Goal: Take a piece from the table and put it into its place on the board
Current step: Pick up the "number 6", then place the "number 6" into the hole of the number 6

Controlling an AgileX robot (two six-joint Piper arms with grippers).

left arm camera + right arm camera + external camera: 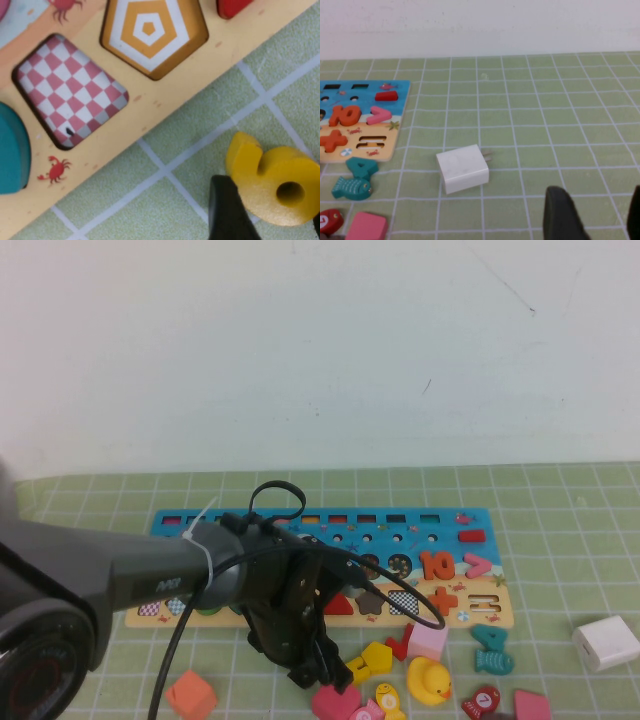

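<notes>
1. Below the board's (330, 550) tan lower strip, among the loose pieces, I am working the left gripper (325, 668) down at the mat (560, 540); the left arm is reaching across the board's near edge from the left.
2. I am seeing the piece, a bright-yellow numeral "6" (275, 182), lying flat on the green grid just off the board's tan edge; one dark fingertip (227, 210) is resting against its side, the other showing only at the frame's corner. The jaws are closed on either side of the 6, squeezing it.
3. I am judging the step in hand to be the grasp: fingers bracketing the piece, already closed on it.
4. I am noting nearby clutter in the high view: a yellow pentagon block (376, 655), a yellow duck (430, 680), a pink block (428, 642) and an orange block (192, 695), all close to the gripper.
5. I am keeping the right gripper (592, 217) parked high over the mat near a white charger (464, 168), well apart from the board; its jaws are standing apart, holding nothing.
6. I am expecting the next move to call for lifting the 6 clear of its neighbours, then carrying it over the blue upper part to the empty numeral recess, which the arm is hiding from me.
</notes>
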